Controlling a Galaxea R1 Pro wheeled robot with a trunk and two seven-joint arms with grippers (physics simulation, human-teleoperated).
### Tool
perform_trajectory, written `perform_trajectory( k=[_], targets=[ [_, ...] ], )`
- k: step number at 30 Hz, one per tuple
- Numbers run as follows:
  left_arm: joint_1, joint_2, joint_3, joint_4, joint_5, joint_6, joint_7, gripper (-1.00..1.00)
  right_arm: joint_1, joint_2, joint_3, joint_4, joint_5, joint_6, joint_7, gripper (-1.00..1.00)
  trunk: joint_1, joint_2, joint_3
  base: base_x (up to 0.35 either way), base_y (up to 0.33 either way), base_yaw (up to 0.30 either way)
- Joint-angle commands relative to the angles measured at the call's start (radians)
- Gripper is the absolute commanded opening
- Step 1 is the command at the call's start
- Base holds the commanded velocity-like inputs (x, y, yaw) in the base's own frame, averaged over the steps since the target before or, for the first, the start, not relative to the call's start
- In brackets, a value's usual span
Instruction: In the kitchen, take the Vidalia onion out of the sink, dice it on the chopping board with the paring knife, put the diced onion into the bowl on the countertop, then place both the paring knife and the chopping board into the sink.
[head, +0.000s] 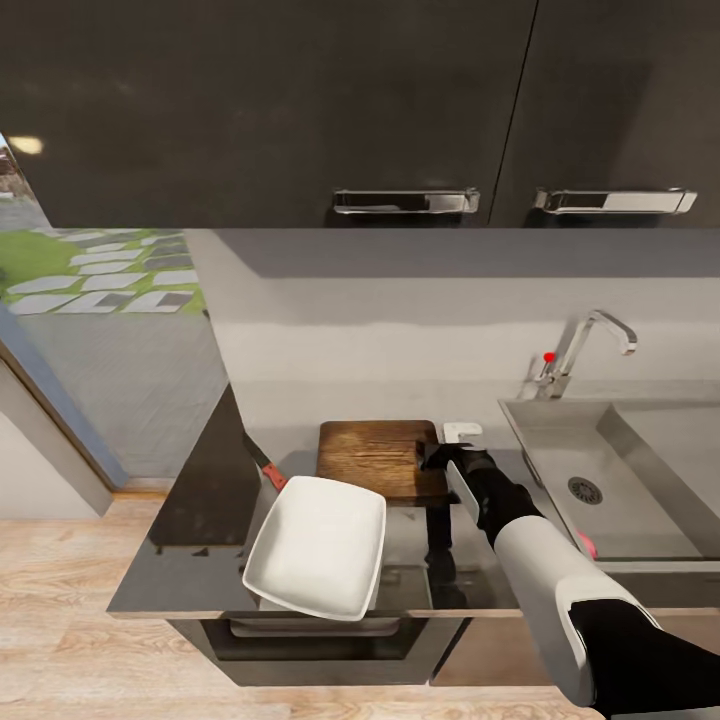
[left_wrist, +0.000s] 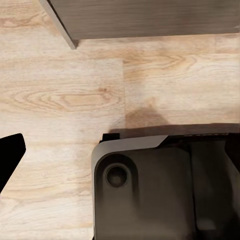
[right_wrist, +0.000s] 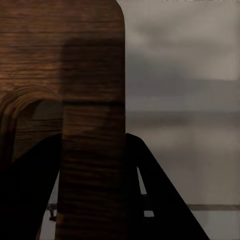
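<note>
Where the right claw (head: 447, 457) reaches, its fingers pinch the chopping board's (head: 378, 457) right edge

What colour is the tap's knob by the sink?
Red; the small round knob on the chrome tap shows best in the head view.

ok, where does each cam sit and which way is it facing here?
Head: high on the robot, looking down at the countertop, bowl, sink; right arm shows.
Left wrist: faces down at wood floor; robot base shows.
Right wrist: at the right gripper, along its fingers.
Shared: chopping board, head and right wrist.
</note>
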Motion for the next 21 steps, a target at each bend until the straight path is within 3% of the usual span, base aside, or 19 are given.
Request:
perform_trajectory(
  k=[1, 21],
  targets=[
    [0.0, 0.001, -0.002, -0.001, -0.001, -0.001, 0.0, 1.0, -0.001, 0.0, 0.002, -0.002, 0.0, 0.006, -0.004, -1.0, 0.001, -0.002, -0.002, 0.001, -0.035, 0.0],
    [0.0, -0.001, -0.007, -0.002, -0.001, -0.002, 0.0, 1.0, -0.001, 0.0, 0.002, -0.003, -0.003, 0.007, -0.002, -1.0, 0.001, -0.002, 0.016, -0.01, -0.279, -0.095]
  ],
)
